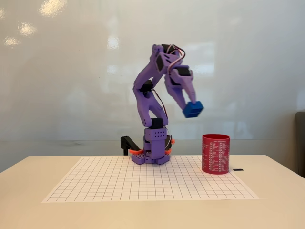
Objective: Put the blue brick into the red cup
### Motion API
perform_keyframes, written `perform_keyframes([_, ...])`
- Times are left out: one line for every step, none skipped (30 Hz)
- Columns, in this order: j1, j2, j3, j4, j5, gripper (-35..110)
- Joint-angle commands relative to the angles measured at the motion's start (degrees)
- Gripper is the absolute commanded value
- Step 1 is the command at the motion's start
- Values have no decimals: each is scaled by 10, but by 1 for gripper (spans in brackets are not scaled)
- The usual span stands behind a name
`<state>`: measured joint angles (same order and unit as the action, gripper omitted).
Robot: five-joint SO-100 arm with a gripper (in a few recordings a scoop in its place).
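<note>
Pale cream counter (267, 210), smooth and matte, running the full width of the fixed view. Spread flat across its middle, a white grid mat (119, 183) ruled in thin dark squares. Behind, a glossy whitish wall (71, 71) catching soft blurs of ceiling light near the top left. At the far right edge, a sliver of dark chair (300, 143) or similar furniture, too cropped to tell.

On the mat's far edge, a purple arm (152, 105) on a purple base with orange trim, a small black bracket (127, 143) just to its left. Upper links folded up and over, wrist angled down to the right.

Fingers (190, 106) clenched on the blue brick (193, 109), held tilted and high in the air, well clear of the counter. Brick at the very tips, fingers coming in from its upper left.

Red cup (216, 153) upright at the mat's right side, rows of tiny white print around it. Brick above and to the left of the cup's rim, well apart from it. Just right of the cup, a small dark scrap (238, 169) on the counter.
</note>
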<state>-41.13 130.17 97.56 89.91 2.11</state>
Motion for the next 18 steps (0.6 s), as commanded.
perform_keyframes([-93, -38, -61, 11, 29, -1])
perform_keyframes([-111, -50, -69, 11, 35, -1])
perform_keyframes([-130, -62, -77, 10, 41, -1])
perform_keyframes([-149, -74, -86, 7, 47, -1])
perform_keyframes([-166, -83, -93, 2, 53, -1])
perform_keyframes([-183, -93, -98, -4, 56, -1])
perform_keyframes([-200, -102, -102, -12, 62, -1])
perform_keyframes([-214, -111, -105, -21, 67, -1])
perform_keyframes([-231, -121, -110, -26, 71, -1])
perform_keyframes([-244, -130, -116, -33, 76, -1])
perform_keyframes([-259, -136, -120, -40, 82, -1])
perform_keyframes([-273, -142, -125, -45, 87, -1])
perform_keyframes([-287, -146, -132, -47, 91, -1])
perform_keyframes([-302, -149, -140, -47, 94, -1])
perform_keyframes([-317, -151, -146, -48, 94, -1])
perform_keyframes([-330, -153, -149, -48, 92, -1])
perform_keyframes([-341, -155, -153, -46, 89, -1])
perform_keyframes([-352, -156, -154, -39, 83, -1])
